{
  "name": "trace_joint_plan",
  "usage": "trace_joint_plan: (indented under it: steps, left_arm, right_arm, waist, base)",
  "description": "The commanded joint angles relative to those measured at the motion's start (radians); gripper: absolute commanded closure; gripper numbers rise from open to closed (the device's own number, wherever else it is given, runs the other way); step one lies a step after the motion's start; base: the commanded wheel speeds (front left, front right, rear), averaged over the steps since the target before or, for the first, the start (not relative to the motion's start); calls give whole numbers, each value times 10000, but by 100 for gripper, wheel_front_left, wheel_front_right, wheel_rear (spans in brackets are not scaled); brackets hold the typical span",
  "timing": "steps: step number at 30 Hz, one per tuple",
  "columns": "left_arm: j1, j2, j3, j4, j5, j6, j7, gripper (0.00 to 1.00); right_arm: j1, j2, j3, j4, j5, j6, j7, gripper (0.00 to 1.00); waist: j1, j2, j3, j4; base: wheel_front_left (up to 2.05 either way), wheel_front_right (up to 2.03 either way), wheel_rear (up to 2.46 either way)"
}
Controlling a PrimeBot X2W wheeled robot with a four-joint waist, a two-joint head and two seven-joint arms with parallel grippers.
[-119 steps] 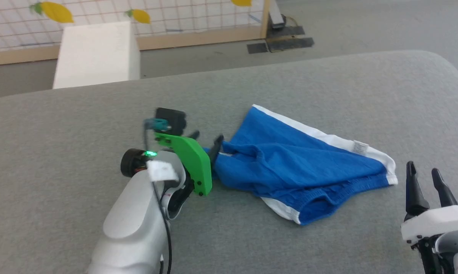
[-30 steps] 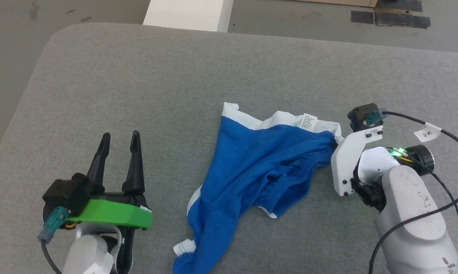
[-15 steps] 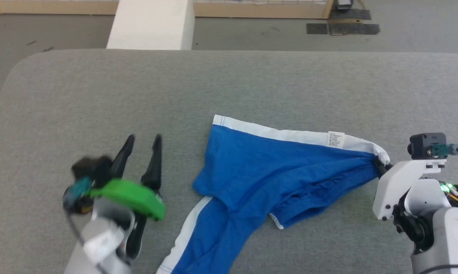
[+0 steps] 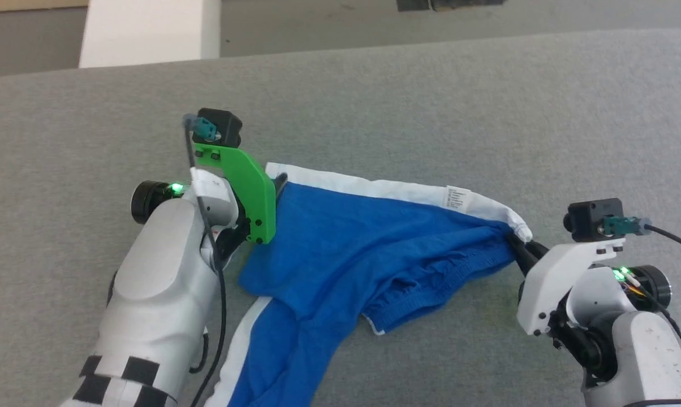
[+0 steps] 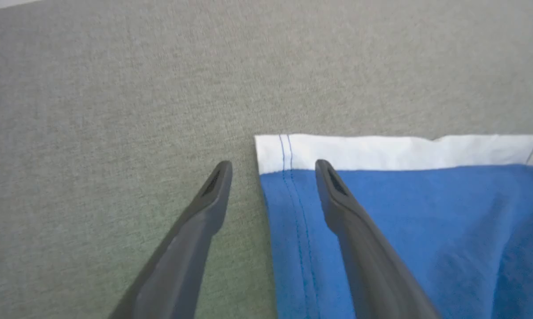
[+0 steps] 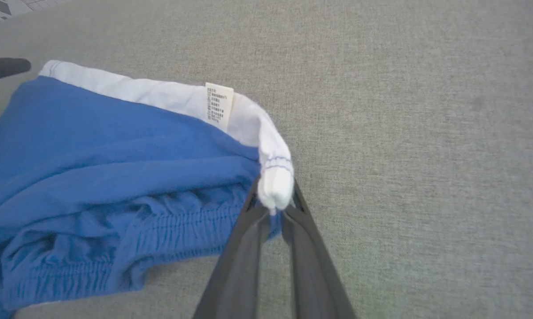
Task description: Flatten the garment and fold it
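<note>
The bright blue shorts (image 4: 374, 249) lie crumpled on the grey table, with the white waistband (image 4: 374, 189) along their far edge and the printed label (image 4: 456, 199) near its right end. My left gripper (image 5: 273, 166) is open, one finger over the bare table and the other over the blue fabric, straddling the waistband's left corner. In the head view the left gripper (image 4: 278, 183) is mostly hidden behind its green bracket. My right gripper (image 6: 273, 204) is shut on the waistband's right corner (image 6: 275, 181), at the shorts' right end (image 4: 518, 246). A gathered hem (image 6: 169, 221) bunches beside it.
The grey fabric-covered table (image 4: 374, 96) stretches wide around the shorts. Beyond its far edge stands a white box (image 4: 148, 31) on the grey floor, with a dark mat (image 4: 448, 4) further right. One leg of the shorts trails toward the table's near edge (image 4: 284, 362).
My left arm has swung from the lower left up to the waistband's left corner. The right gripper has closed on the right corner. The head camera has shifted.
</note>
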Motion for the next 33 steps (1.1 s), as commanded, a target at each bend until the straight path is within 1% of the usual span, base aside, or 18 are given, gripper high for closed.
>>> trace_joint_plan:
  steps: [1,6,7,8,9,14,19,22,24,26,30,33]
  left_arm:
    - [-212,127,-163,238,149,36,205,0]
    - [-418,158,-536,894,105,-23,661,0]
    - [-418,169,-623,992,95,-33,703,29]
    - [-403,188,-735,1074,105,-44,757,96]
    - [-357,171,-821,1143,15,-57,786,100]
    - [-199,126,-869,1201,-554,-81,488,100]
    - [-374,134,-454,847,-1359,-87,-584,100]
    - [-688,234,-209,542,-1808,-88,-1133,100]
    - [-1042,419,-140,299,-1968,-88,-1419,100]
    - [-1496,619,-58,37,-2113,-88,-1646,100]
    - [-2643,1144,-14,-380,-2137,-89,-1857,100]
    - [-3651,1544,29,-572,-1871,-87,-1995,100]
  right_arm:
    - [-140,-2,77,-23,72,-15,-80,100]
    - [-225,-2,158,69,114,-15,-232,100]
    - [-236,-2,162,95,125,-15,-257,100]
    - [-249,-2,170,120,130,-15,-272,100]
    - [-265,-2,174,151,140,-15,-293,100]
    - [-400,-2,155,212,52,-15,-354,100]
    - [-789,-1,32,127,153,-15,-402,100]
    - [-1370,-1,-114,117,618,-15,-334,100]
    - [-1985,-1,-129,113,687,-15,-174,100]
    - [-2758,-1,-154,152,1051,-15,20,100]
    - [-4668,-1,8,475,1414,-15,555,100]
    - [-6319,-178,427,893,1031,-15,657,100]
  waist:
    - [0,-1,436,-423]
    - [0,-1,660,-572]
    - [0,-1,690,-585]
    - [0,-1,704,-594]
    - [0,-1,710,-600]
    - [0,-1,653,-495]
    - [0,-1,437,-266]
    - [0,-1,280,-150]
    - [0,-1,201,-107]
    - [0,-1,169,-78]
    - [0,-1,234,-92]
    - [0,-1,370,-129]
  base:
    - [0,0,0]
    - [0,0,0]
    - [0,0,0]
    - [0,0,0]
    - [0,0,0]
    - [0,0,0]
    - [0,0,0]
    - [0,0,0]
    - [0,0,0]
    - [0,0,0]
    - [0,0,0]
    - [0,0,0]
